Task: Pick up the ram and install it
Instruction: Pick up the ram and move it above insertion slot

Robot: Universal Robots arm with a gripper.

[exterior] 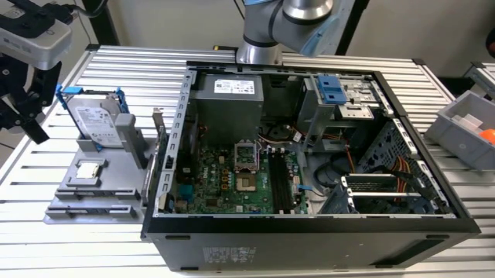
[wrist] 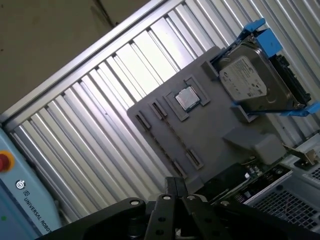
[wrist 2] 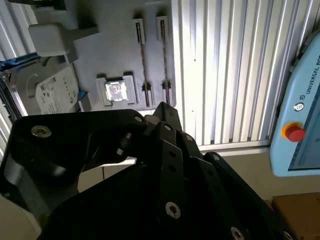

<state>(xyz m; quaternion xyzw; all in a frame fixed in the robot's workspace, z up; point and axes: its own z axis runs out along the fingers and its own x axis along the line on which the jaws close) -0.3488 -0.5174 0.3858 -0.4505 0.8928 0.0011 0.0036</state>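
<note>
— Beneath the black jointed claw (wrist: 175, 184), is anything held?

— Nothing is seen between its fingers. They are judged to be clenched together and empty, above the ribbed aluminium counter (wrist: 100, 100).

— Where is the ram to be found?

— Two long, thin sticks, taken to be the ram (wrist: 260, 175), are seen in the slotted holders of the grey plastic holder plate (wrist: 215, 130), just beside the processor chip.

— And its long axis?

— It is laid along those holders, crosswise to the case wall beside the plate. Between the silver hard drive in its blue frame (wrist: 250, 85) and the ram is set the small square silver processor chip (wrist: 187, 98).
</note>
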